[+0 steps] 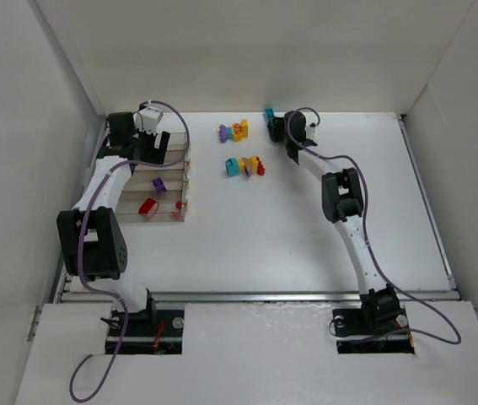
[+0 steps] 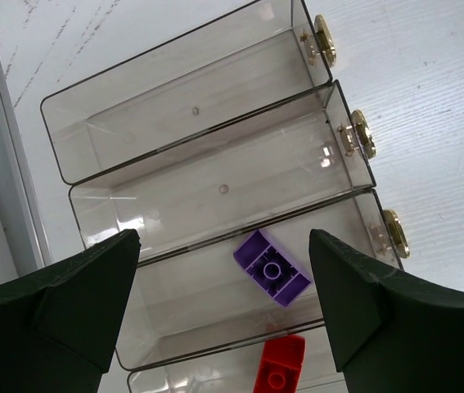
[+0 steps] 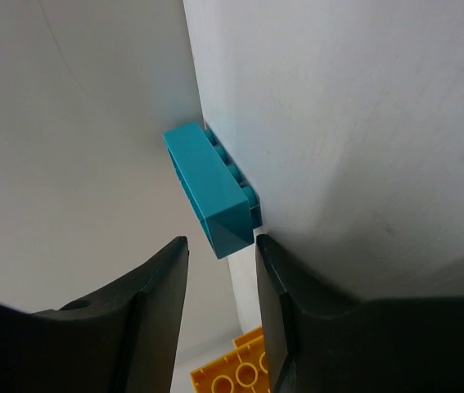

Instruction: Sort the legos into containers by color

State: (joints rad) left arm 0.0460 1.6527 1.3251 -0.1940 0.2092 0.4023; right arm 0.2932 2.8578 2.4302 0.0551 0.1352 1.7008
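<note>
White table, white walls on three sides. I have the left jaws spread wide above the containers at the table's left side, with nothing between them. Below them a purple brick lies in the third bin down (counting in the left wrist view) and a red brick in the next. The right jaws, parted by a narrow gap, point at a teal brick by the back wall, just past their tips and not pinched. Other legos lie in two clusters mid-table, well apart from the bins.
</note>
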